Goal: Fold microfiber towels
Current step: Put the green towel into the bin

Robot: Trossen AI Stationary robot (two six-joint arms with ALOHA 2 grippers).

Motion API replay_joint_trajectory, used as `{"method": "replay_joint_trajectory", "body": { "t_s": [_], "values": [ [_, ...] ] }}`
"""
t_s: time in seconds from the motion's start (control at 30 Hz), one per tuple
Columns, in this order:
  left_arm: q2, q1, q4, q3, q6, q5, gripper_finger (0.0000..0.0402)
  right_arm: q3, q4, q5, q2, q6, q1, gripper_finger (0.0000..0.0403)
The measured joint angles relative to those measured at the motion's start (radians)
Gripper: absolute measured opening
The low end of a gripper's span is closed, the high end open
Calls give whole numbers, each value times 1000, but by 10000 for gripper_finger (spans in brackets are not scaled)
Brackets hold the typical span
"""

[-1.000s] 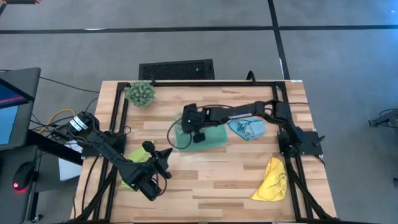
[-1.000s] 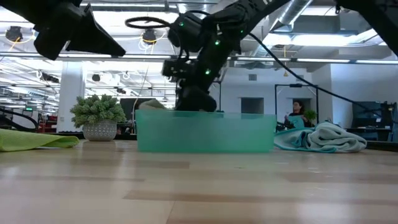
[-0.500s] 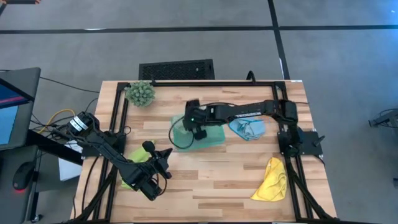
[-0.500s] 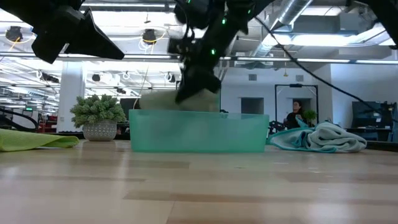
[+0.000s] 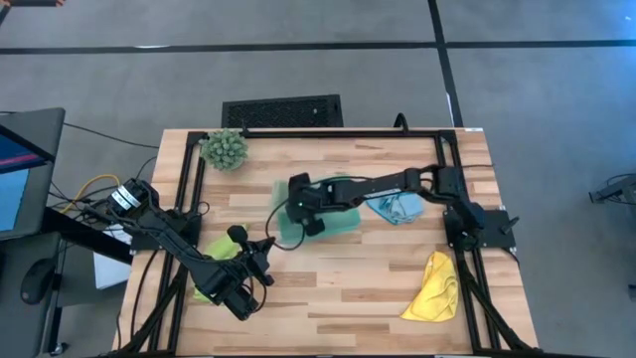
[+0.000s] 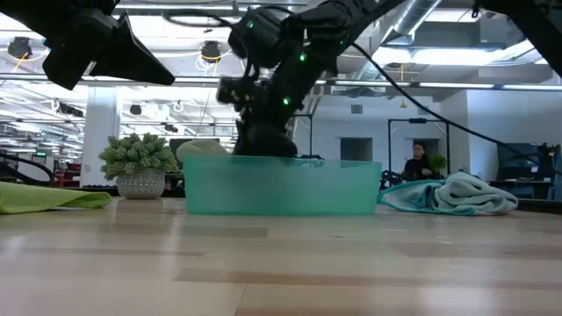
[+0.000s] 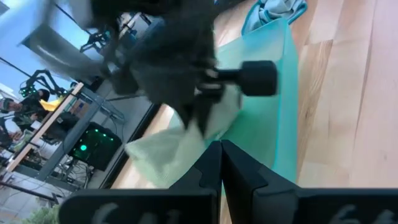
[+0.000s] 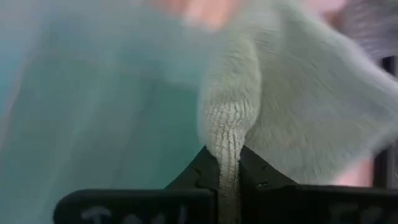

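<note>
High view: right gripper [image 5: 298,204] reaching over the left end of the teal tray [image 5: 343,223], pinching the pale sage towel [image 5: 290,227], which spills past the tray's left rim. Light blue towel [image 5: 396,207] just right of the tray, yellow towel [image 5: 432,288] well off to its right and nearer the front edge, lime towel [image 5: 212,268] to its left under the left gripper [image 5: 260,261]

Low view: sage fold [image 6: 200,149] humped above the tray's left rim

Left wrist view: left fingers [image 7: 208,169] pressed together, holding nothing; sage towel's long axis running diagonally off the tray

Right wrist view: a narrow ridge of sage cloth clamped between the fingers [image 8: 202,169]
</note>
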Motion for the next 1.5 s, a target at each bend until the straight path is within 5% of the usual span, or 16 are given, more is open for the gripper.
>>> {"method": "replay_joint_trajectory", "body": {
  "t_s": [0.97,1.17,1.33,1.5],
  "values": [
    [0,1,-4,0,6,10,0,0,-194,-172,-1,-203,-4,47],
    [0,1,-4,0,19,10,0,7,-212,-171,-4,-249,-4,114],
    [0,6,-4,0,19,11,0,130,-415,-167,-5,-174,1,192],
    [0,36,-4,-22,-29,55,0,187,-473,-224,-9,-102,-1,214]
  ]
}}
